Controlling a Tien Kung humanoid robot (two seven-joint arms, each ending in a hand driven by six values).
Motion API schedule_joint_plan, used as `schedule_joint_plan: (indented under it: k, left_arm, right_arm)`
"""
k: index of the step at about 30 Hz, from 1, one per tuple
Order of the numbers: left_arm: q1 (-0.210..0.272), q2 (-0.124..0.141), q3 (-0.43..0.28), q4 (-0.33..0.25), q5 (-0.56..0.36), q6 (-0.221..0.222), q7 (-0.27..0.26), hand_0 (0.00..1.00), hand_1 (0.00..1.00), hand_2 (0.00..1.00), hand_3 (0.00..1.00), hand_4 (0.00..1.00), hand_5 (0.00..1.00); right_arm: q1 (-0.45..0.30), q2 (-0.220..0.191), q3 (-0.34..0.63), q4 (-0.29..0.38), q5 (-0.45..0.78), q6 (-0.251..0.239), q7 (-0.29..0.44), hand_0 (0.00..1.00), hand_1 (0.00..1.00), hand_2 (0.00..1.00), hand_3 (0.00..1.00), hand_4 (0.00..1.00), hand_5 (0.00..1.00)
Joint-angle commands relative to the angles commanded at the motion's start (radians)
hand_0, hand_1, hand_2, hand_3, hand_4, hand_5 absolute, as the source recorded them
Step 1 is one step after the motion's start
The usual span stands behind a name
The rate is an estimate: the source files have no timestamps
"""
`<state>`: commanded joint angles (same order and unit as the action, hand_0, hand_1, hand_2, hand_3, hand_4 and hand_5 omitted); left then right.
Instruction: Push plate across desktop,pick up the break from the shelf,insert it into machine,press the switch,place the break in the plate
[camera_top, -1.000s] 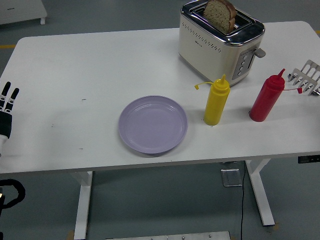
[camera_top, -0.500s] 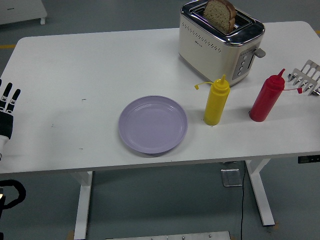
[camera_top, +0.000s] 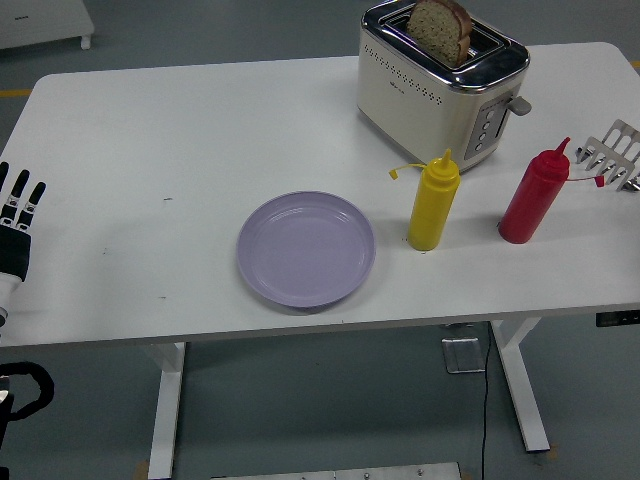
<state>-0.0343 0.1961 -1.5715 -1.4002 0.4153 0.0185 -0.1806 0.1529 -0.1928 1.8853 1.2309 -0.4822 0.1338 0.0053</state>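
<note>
Left robot hand (camera_top: 17, 222), fingers extended and empty, far left of the plate (camera_top: 306, 249); bread (camera_top: 441, 30) stands in the toaster (camera_top: 440, 85) beyond (a careless reach risks toppling the yellow bottle (camera_top: 433, 203)).

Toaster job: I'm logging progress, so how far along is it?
Done, it seems: the bread stands in the toaster, and the purple plate lies mid-table. In hand: nothing; the left hand is open at the table's left edge, and the right is out of view. Left: moving the bread to the plate. Whether the switch was pressed, I cannot tell.
</note>
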Motion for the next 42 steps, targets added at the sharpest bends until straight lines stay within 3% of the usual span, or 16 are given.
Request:
schedule_joint_plan:
  k: [16, 18, 22, 23, 24, 29, 30, 35, 36, 41, 42]
  left_arm:
    - [-0.031, -0.009, 0.054, 0.015, 0.004, -0.002, 0.003, 0.817, 0.863, 0.941, 0.837, 0.639, 0.998]
    - [-0.030, -0.009, 0.053, 0.014, 0.004, -0.002, 0.002, 0.817, 0.863, 0.941, 0.837, 0.639, 0.998]
    - [-0.030, -0.009, 0.050, 0.012, 0.004, -0.002, 0.002, 0.817, 0.863, 0.941, 0.837, 0.639, 0.998]
    - [-0.029, -0.009, 0.048, 0.012, 0.004, -0.002, 0.002, 0.817, 0.863, 0.941, 0.837, 0.639, 0.998]
    - [-0.028, -0.009, 0.048, 0.011, 0.004, -0.002, 0.002, 0.817, 0.863, 0.941, 0.837, 0.639, 0.998]
    - [-0.025, -0.009, 0.043, 0.010, 0.004, -0.003, 0.002, 0.817, 0.863, 0.941, 0.837, 0.639, 0.998]
    - [-0.024, -0.009, 0.043, 0.010, 0.004, -0.003, 0.002, 0.817, 0.864, 0.942, 0.837, 0.640, 0.998]
    - [-0.023, -0.010, 0.041, 0.011, 0.005, -0.003, 0.003, 0.817, 0.864, 0.942, 0.837, 0.640, 0.998]
    - [-0.023, -0.010, 0.042, 0.011, 0.005, -0.003, 0.003, 0.816, 0.864, 0.942, 0.836, 0.640, 0.998]
    - [-0.021, -0.010, 0.037, 0.011, 0.005, -0.003, 0.003, 0.816, 0.864, 0.942, 0.836, 0.640, 0.998]
    - [-0.020, -0.010, 0.036, 0.011, 0.005, -0.003, 0.003, 0.817, 0.864, 0.942, 0.836, 0.640, 0.998]
  right_arm:
    - [0.008, -0.003, -0.007, 0.018, -0.028, -0.012, 0.007, 0.866, 0.806, 0.794, 0.781, 0.411, 0.376]
    - [0.008, -0.008, -0.019, 0.035, -0.064, -0.029, 0.028, 0.808, 0.772, 0.777, 0.764, 0.410, 0.378]
    - [0.020, -0.035, -0.063, 0.083, -0.174, -0.104, 0.101, 0.808, 0.772, 0.777, 0.764, 0.410, 0.378]
    - [0.027, -0.047, -0.078, 0.094, -0.212, -0.127, 0.120, 0.808, 0.772, 0.777, 0.764, 0.410, 0.378]
    - [0.032, -0.056, -0.088, 0.102, -0.242, -0.146, 0.136, 0.742, 0.725, 0.737, 0.697, 0.415, 0.378]
    - [0.082, -0.133, -0.153, 0.141, -0.429, -0.235, 0.193, 0.742, 0.725, 0.737, 0.697, 0.415, 0.378]
    - [0.093, -0.149, -0.166, 0.144, -0.463, -0.239, 0.196, 0.718, 0.699, 0.686, 0.639, 0.423, 0.396]
    - [0.149, -0.214, -0.235, 0.135, -0.649, -0.211, 0.193, 0.718, 0.699, 0.686, 0.639, 0.423, 0.396]
    - [0.158, -0.223, -0.246, 0.131, -0.683, -0.202, 0.191, 0.597, 0.624, 0.647, 0.588, 0.385, 0.402]
    - [0.208, -0.260, -0.306, 0.110, -0.870, -0.158, 0.188, 0.597, 0.624, 0.647, 0.588, 0.385, 0.402]
    - [0.218, -0.266, -0.316, 0.105, -0.906, -0.150, 0.190, 0.429, 0.524, 0.631, 0.569, 0.139, 0.170]
